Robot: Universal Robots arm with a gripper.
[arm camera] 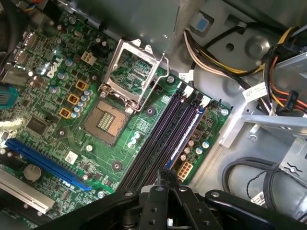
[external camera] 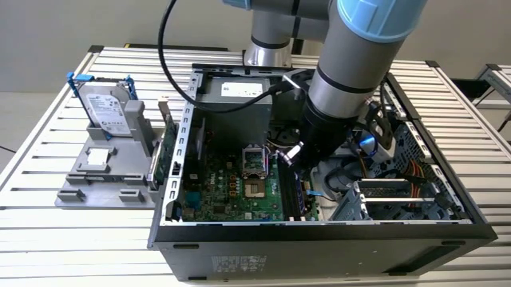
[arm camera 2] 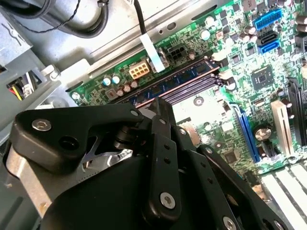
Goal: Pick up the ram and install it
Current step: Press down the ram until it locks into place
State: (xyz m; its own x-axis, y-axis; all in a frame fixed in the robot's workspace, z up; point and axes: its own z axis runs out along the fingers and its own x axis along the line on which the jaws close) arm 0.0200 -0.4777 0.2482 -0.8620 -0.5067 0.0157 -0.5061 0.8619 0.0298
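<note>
The ram is a long dark blue-green stick with a row of chips. It lies along a memory slot on the green motherboard, inside the open computer case. The ram sits in the slot row nearest the case wall, and in the exterior view the ram lies just below my tool. My gripper is shut, its black fingers together right over one stretch of the stick. Whether the tips touch it I cannot tell. In the exterior view the gripper reaches down into the case.
Several empty black slots run beside the ram, next to the open processor socket. Cable bundles and a metal drive cage crowd the exterior view's right. Outside the case, a grey fixture holds a hard drive and a green card.
</note>
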